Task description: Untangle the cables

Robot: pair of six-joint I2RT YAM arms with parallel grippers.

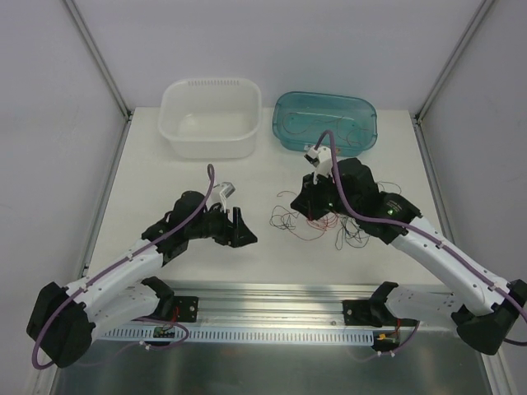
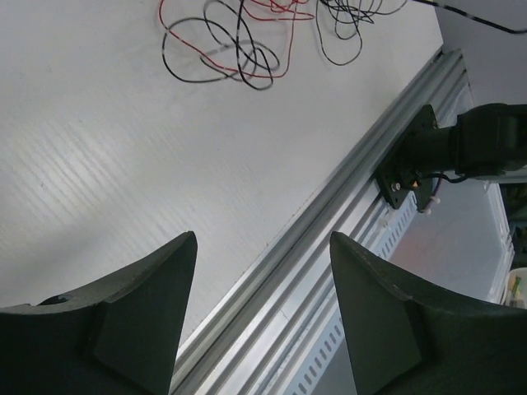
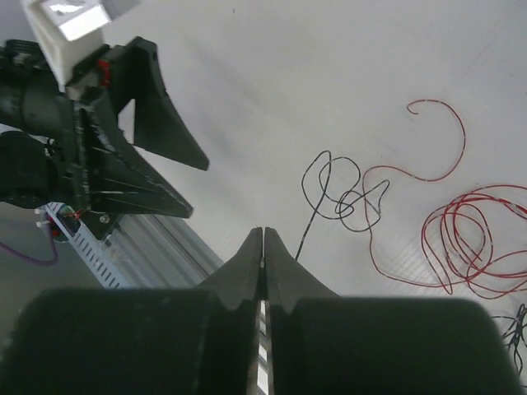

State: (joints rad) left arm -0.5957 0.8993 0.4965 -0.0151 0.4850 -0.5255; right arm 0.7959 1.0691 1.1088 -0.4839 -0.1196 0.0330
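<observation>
The cables [image 1: 309,220] lie as a loose tangle of thin red and black wires on the white table, right of centre. My right gripper [image 1: 311,206] hovers over the tangle. In the right wrist view it [image 3: 263,232] is shut; a black cable [image 3: 342,193] runs straight from a small knot to its tip and vanishes under one finger. Red loops [image 3: 469,239] lie to the right. My left gripper [image 1: 240,229] is open and empty, left of the tangle. In the left wrist view it [image 2: 262,239] faces the table's near edge, with the cables [image 2: 239,49] far ahead.
A white tub [image 1: 210,141] and a teal tub [image 1: 282,132] stand at the back; thin wires show inside the teal one. An aluminium rail [image 1: 272,296] runs along the near table edge [image 2: 329,214]. The left gripper [image 3: 140,156] shows at the left of the right wrist view.
</observation>
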